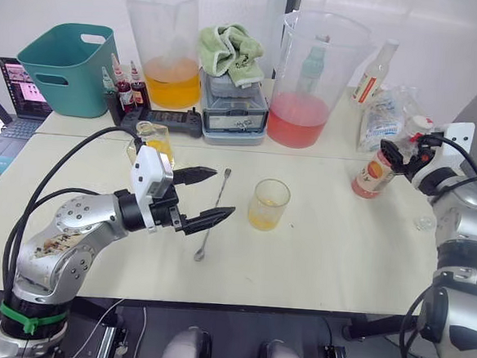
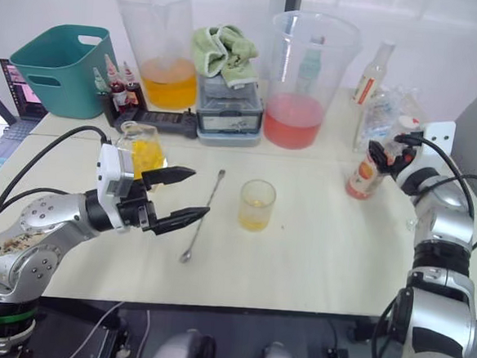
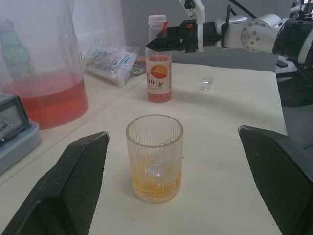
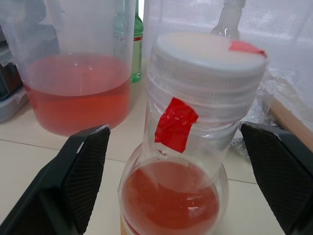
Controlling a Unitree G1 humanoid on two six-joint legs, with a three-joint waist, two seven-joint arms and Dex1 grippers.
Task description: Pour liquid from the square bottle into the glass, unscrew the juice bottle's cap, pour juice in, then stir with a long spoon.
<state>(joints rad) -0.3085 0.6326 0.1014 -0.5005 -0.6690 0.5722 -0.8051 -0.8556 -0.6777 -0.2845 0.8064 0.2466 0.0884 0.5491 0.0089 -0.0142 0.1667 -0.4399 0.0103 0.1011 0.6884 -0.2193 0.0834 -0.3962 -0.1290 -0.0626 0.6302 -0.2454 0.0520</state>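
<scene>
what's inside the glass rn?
The glass holds a shallow layer of yellow liquid at the bottom; clear ice rises above it. The long spoon lies on the table beside it, not in it. No pink juice visible yet.

Left fingers (image 1: 207, 197) spread beside long spoon (image 1: 212, 215), glass (image 1: 269, 204) just right, juice bottle (image 1: 372, 174) possibly ungripped

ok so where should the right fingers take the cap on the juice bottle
Grip the white cap by its ribbed side wall, one finger on each side, coming in level from the robot's right, where the right gripper already sits open. The juice bottle stands upright, so the cap's round wall is free all round; a strip of red tape crosses it.
</scene>
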